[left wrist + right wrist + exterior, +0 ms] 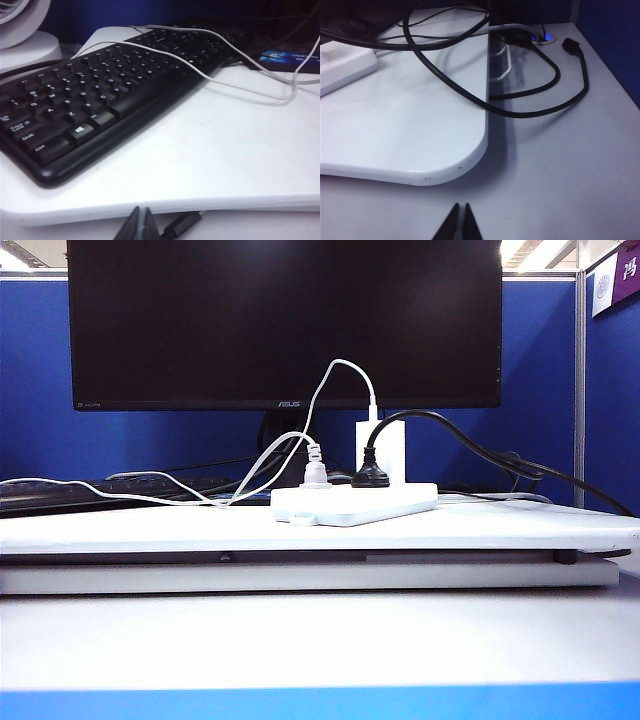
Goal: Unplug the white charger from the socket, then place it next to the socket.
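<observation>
Both hands closed and empty, left hand, right hand, white charger in socket, ASUS monitor.

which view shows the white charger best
The exterior view: the white charger stands upright, plugged into the socket behind the black plug. The right wrist view shows only a socket end; the left wrist view shows keyboard and cable, no charger.

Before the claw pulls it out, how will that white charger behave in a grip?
The white charger looks like a stiff, smooth plastic block, so probably rigid yet a bit slippery. It stands tall and upright in the socket, so set down on end it might tip. Its thin cable arcs loosely, likely floppy and trailing behind.
</observation>
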{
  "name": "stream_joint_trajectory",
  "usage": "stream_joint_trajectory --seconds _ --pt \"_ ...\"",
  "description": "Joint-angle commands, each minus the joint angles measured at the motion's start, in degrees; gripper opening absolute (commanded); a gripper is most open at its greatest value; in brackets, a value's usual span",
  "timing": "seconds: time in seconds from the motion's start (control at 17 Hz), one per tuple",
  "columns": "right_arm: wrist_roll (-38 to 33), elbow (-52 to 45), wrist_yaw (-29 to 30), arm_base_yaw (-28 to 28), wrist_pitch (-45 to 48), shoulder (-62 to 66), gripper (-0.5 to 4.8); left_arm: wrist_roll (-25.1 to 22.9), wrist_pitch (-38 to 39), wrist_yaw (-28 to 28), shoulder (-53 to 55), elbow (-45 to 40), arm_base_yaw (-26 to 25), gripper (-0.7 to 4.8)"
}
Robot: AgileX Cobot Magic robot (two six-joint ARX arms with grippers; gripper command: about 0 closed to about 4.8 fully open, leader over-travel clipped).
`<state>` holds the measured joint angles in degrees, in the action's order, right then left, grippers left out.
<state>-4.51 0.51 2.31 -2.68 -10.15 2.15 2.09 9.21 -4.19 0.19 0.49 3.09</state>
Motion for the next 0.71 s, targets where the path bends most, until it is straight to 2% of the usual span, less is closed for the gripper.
stream_joint_trajectory --seconds 0.06,0.12,0.29,0.35,0.47,0.71 --pt "0.98 -0.24 0.42 -0.04 0.11 0.02 -0.01 -2.64 1.05 0.57 -0.13 -0.09 -0.02 -0.05" --pt "2.16 -0.24 0.39 -0.04 0.11 0.02 -0.01 -4.24 1.05 0.83 -0.13 -0.09 -0.04 -0.05" --pt "1.44 -0.22 0.42 -0.04 0.13 0.00 -0.01 -3.43 0.96 1.51 -0.13 -0.11 -0.04 -0.05" --pt "1.27 -0.24 0.42 -0.04 0.13 0.00 -0.01 -2.29 0.96 1.62 -0.13 -0.11 -0.04 -0.05" --pt "-6.43 0.68 1.05 -0.04 1.14 -0.07 -0.01 2.71 -0.17 1.66 -0.13 -0.09 -0.04 -0.05" --pt "-7.50 7.21 0.44 -0.02 0.81 0.00 -0.02 6.99 -4.72 1.92 -0.11 0.96 -0.04 -0.05"
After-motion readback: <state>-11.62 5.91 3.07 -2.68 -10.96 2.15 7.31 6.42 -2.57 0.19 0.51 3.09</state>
